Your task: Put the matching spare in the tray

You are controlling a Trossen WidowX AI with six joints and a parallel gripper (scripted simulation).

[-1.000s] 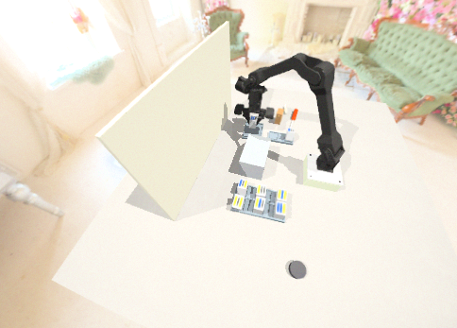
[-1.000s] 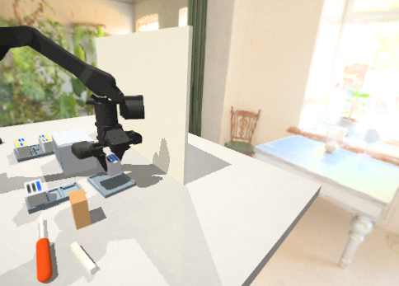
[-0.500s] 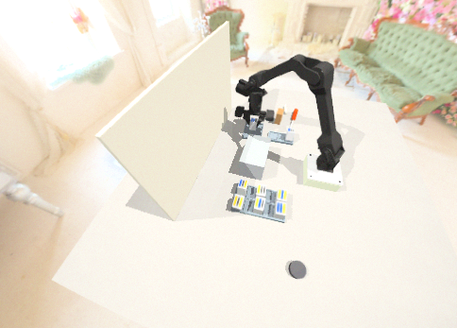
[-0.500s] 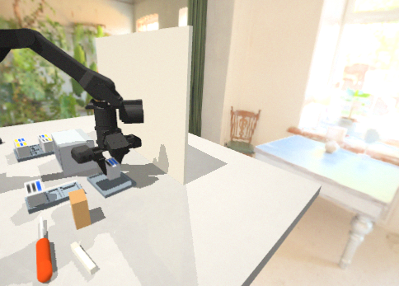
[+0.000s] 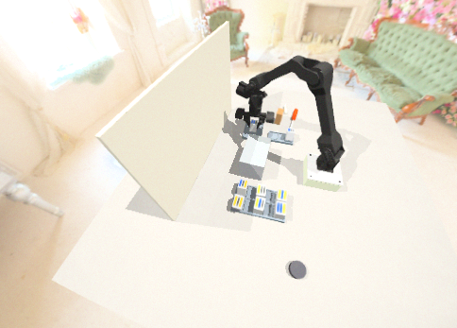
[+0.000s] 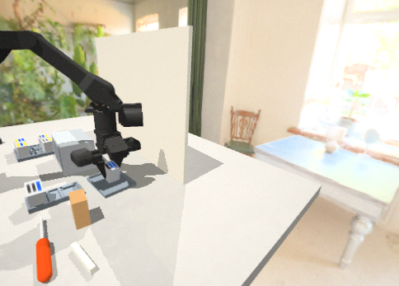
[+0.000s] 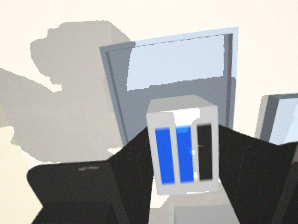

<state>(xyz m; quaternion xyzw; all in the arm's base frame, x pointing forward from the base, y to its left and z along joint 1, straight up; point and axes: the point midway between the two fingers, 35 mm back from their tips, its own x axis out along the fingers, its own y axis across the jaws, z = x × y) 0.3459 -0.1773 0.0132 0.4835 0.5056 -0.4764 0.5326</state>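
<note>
Spare, small white block with blue-blue-black stripe label (image 7: 184, 151), clamped in black parallel-jaw gripper (image 6: 108, 164), jaws part-closed on its sides. Sits low inside shallow grey tray (image 7: 170, 80), apparently at tray floor. Left: release only.

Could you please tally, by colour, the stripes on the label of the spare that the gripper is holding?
Blue stripes: 2
Black stripes: 1
Total on the spare: 3
</note>
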